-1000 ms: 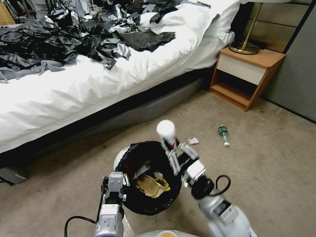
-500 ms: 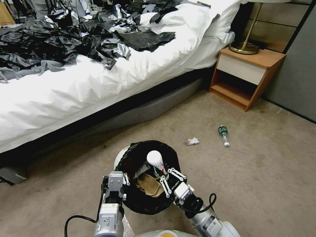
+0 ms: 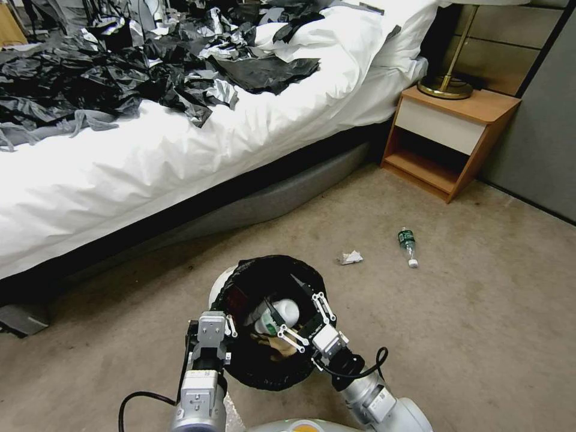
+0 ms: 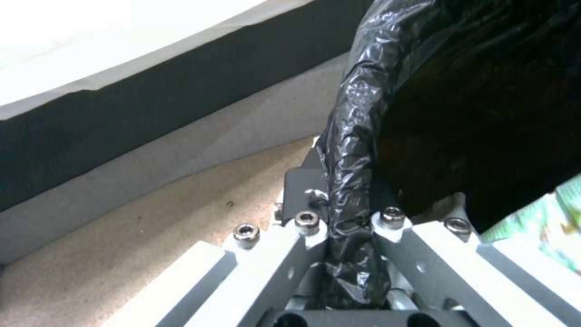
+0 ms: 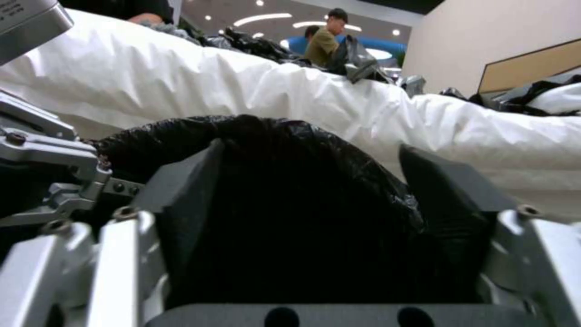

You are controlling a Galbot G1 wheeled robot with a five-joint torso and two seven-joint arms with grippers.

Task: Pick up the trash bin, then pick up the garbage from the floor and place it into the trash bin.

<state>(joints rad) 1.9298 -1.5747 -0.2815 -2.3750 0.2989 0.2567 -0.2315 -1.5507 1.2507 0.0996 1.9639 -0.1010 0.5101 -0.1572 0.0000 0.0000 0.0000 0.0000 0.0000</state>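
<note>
Nearest to us, our left gripper (image 3: 211,329) is clamped on the left rim of the small round white trash bin with its crinkled black liner bag (image 3: 240,282); in the left wrist view the rolled black plastic edge (image 4: 351,190) runs straight between the closed fingers.

Just to its right, our right gripper (image 3: 303,318) hangs over the bin's mouth with its jaws spread wide and nothing between them. A white plastic bottle with a green label (image 3: 277,316) lies inside the bin just beyond the fingertips, tilted on top of brown paper litter (image 3: 277,346); we judge it released.

What the next pick depends on lies further out on the beige carpet, on our right side. A crumpled white tissue (image 3: 350,257) sits just beyond the bin's far right edge, and a small clear bottle with a green label and white cap (image 3: 407,245) lies a little farther right, near the wooden nightstand (image 3: 456,135). The bottle's long axis runs almost straight away from us, cap end nearer. Both pieces lie forward and to the right of the free claw, so the right arm is the nearer one.
</note>
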